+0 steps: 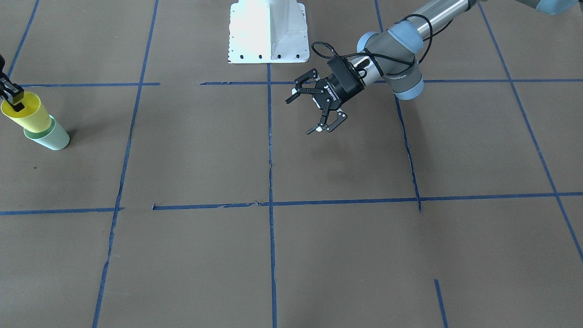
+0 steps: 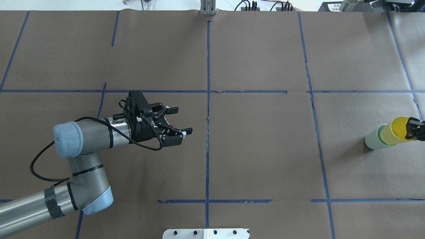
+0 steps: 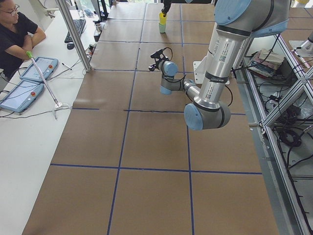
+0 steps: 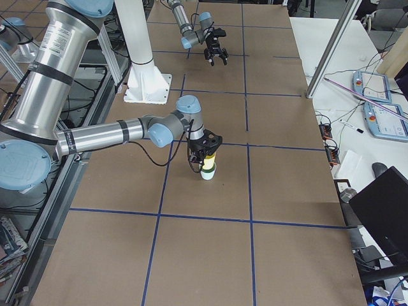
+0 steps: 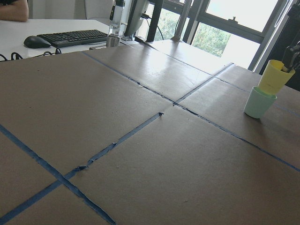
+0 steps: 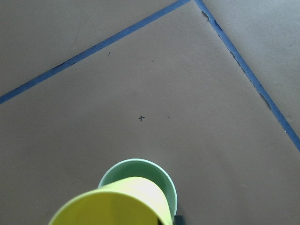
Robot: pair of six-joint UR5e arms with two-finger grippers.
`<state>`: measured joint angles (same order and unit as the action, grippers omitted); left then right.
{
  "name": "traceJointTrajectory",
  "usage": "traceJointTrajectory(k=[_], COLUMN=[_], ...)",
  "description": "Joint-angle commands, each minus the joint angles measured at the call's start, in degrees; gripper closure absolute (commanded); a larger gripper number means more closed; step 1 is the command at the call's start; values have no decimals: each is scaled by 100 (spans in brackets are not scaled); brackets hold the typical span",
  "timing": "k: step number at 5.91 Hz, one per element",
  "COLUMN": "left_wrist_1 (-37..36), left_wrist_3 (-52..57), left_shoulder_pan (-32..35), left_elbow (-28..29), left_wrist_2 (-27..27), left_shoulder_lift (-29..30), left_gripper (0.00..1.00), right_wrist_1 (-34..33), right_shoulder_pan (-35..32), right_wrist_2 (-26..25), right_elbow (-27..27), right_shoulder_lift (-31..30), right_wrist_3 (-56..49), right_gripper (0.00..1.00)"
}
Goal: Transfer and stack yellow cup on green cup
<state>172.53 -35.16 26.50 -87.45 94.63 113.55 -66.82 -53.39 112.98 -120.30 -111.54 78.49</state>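
The right gripper (image 2: 415, 128) sits at the far right edge of the counter (image 2: 265, 149). Its jaws are clenched on the rim of the yellow cup (image 2: 395, 131), with one finger inside the mouth and the other outside the wall. The base of the yellow cup is in the mouth of the green cup (image 2: 373, 141), which stands upright on the counter. Most of the yellow cup's wall shows above the green rim, so the stack is judged entered but not seated.

The governing relation is the alignment of the two cup axes.
- In the left wrist view, the yellow cup (image 5: 275, 75) leans away from the vertical axis of the green cup (image 5: 259, 103).
- In the right wrist view, the green rim (image 6: 166, 183) shows only on the far and right sides of the yellow cup (image 6: 117, 206). The cups are therefore not concentric.

The remaining move is judged to call for squaring the yellow cup to vertical, then lowering it along the green cup's axis. Pressing down at the present tilt could tip the green cup.

The left gripper (image 2: 182, 120) hovers well apart, left of the counter's centre line, with its jaws released and empty. The right arm is the nearer arm.
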Motion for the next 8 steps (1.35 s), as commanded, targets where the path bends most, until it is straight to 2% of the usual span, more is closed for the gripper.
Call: traceJointTrajectory(k=[1, 2, 3, 4, 5, 6, 8], left_wrist_1=[0, 0, 0, -191, -1255, -2388, -4043], left_wrist_3=[0, 0, -9, -513, -710, -712, -660], left_shoulder_pan=[-14, -14, -14, -14, 4, 230, 984], left_elbow=[0, 0, -9, -70, -166, -263, -264], left_wrist_2=[-6, -6, -24, 55, 586, 1105, 1390], left_shoulder_lift=[1, 1, 1, 1, 53, 53, 27], left_gripper=[0, 0, 0, 0, 0, 0, 0], right_wrist_1=[-6, 11, 11, 20, 11, -50, -94], right_shoulder_pan=[13, 13, 13, -13, -161, -667, -1949], right_wrist_2=[22, 13, 13, 31, 170, 615, 1468], right_elbow=[76, 120, 121, 16, -159, -91, 565], right_shoulder_lift=[9, 27, 36, 36, 27, 53, 193], right_wrist_3=[-9, 0, -9, -9, -261, -1116, -3295], right_gripper=[83, 5, 0, 0, 0, 0, 0])
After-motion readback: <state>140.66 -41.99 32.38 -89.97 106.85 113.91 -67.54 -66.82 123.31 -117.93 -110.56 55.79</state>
